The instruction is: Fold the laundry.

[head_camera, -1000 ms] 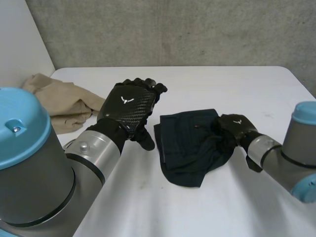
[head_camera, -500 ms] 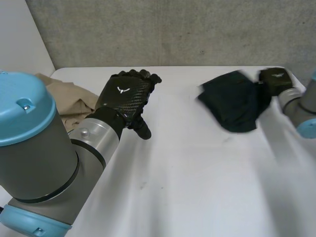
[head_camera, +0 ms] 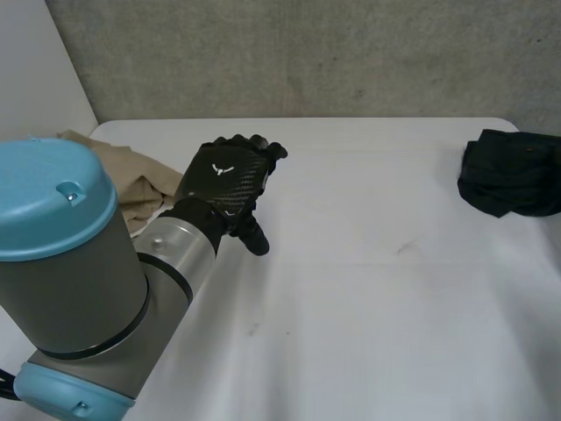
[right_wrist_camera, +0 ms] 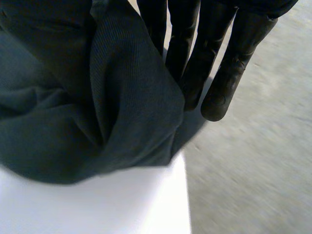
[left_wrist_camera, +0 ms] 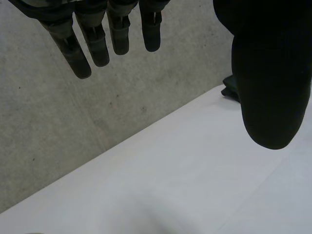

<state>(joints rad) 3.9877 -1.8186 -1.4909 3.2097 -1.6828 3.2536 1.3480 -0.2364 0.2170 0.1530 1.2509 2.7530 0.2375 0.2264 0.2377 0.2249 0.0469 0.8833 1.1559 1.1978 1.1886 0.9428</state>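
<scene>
Status: left hand (head_camera: 230, 180) is released, fingers (left_wrist_camera: 95, 41) straight and holding nothing, hovering over the white table (head_camera: 351, 289) near the crumpled beige cloth (head_camera: 114, 175). The bunched dark navy ribbed garment (head_camera: 511, 182) sits at the table's far right corner, well apart from it, and the right hand (right_wrist_camera: 195, 58) is right against that bundle, gripping it. My read: beige piece is next, so take it by an edge rather than the bulk, drag it to the middle and spread it flat before any fold.
</scene>
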